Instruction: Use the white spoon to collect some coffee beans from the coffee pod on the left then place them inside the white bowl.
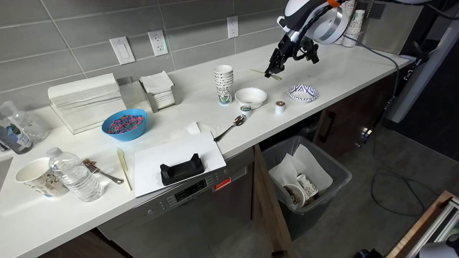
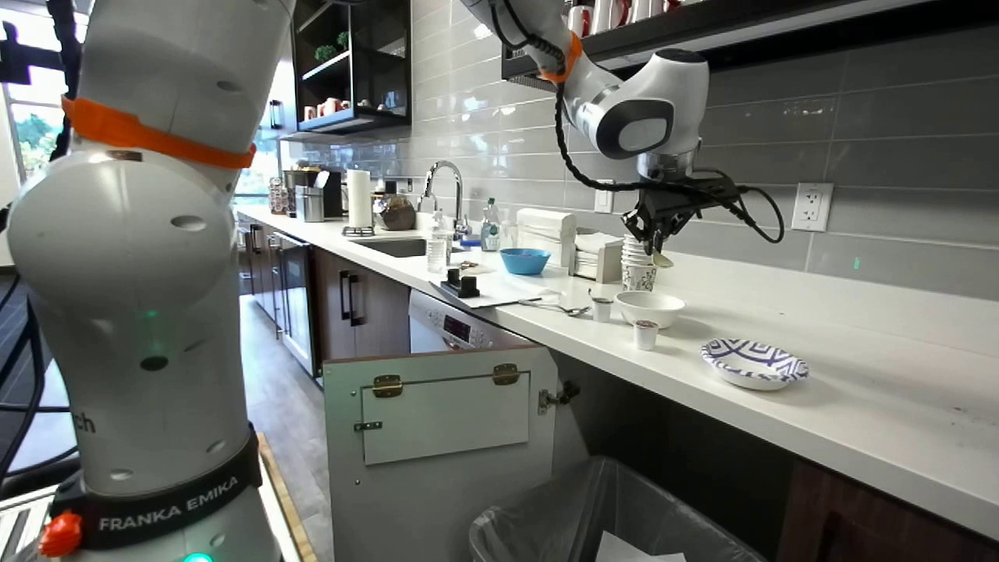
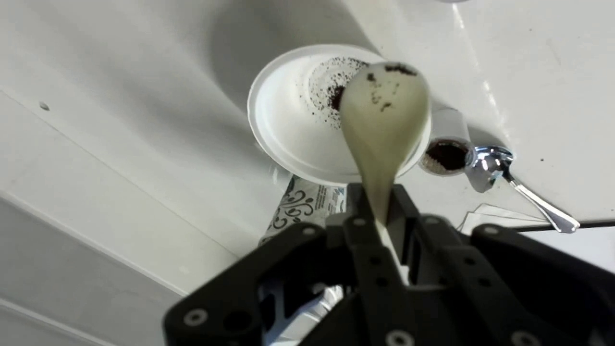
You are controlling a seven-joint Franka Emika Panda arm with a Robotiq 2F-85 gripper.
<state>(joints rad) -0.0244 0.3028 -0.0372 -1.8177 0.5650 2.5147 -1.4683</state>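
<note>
My gripper [image 1: 271,71] is shut on the white spoon [image 3: 384,105] and holds it above the counter. In the wrist view the spoon's head, with a few dark specks on it, overlaps the white bowl [image 3: 298,129]. Dark grounds lie in the bowl's bottom. In an exterior view the spoon's head [image 2: 663,260] is above the white bowl [image 2: 649,308], apart from it. The left coffee pod [image 1: 245,111] stands close by the bowl; it also shows in the wrist view [image 3: 444,156] with dark grounds inside. Another coffee pod [image 1: 279,107] stands to its right.
A metal spoon [image 1: 229,129] lies with its head close to the left pod. A stack of patterned cups [image 1: 224,86] stands beside the bowl. A patterned bowl [image 1: 303,94] is to the right. A blue bowl [image 1: 136,132], napkins [image 1: 157,86] and a bottle [image 1: 77,175] stand farther left.
</note>
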